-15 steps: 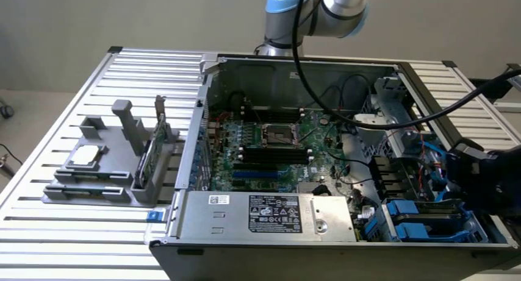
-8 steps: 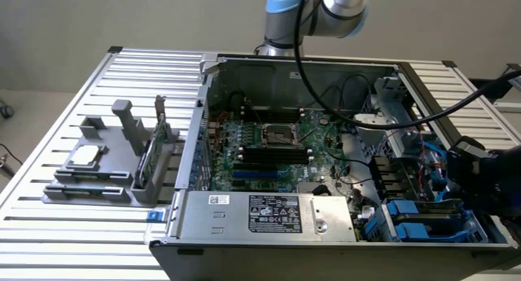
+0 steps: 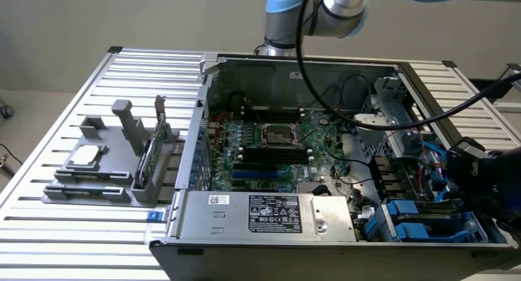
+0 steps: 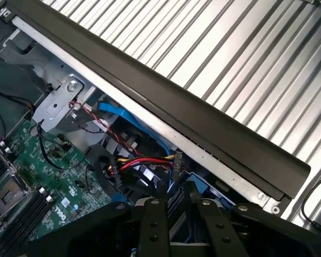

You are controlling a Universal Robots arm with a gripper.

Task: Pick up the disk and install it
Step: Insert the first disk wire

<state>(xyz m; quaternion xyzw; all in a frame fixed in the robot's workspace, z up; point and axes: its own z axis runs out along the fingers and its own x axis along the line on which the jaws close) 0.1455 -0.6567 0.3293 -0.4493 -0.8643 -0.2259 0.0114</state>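
Disk not clearly visible at the drive bay

Disk itself cannot be picked out with certainty. The gripper (image 3: 476, 183) hangs low at the near corner of the computer case (image 3: 326, 259) on the exterior view's right, over the drive bay (image 3: 427, 226) with its blue carriers. A pale blue-grey strip sits right at the gripper; whether it grips that, or anything, I cannot tell. The case stands on a slatted table (image 3: 57, 232).

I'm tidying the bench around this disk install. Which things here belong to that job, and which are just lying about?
Job: gripper at the blue drive bay; open computer case.
Lying about: grey rack beside the case; silver chip on it; green card standing in it.
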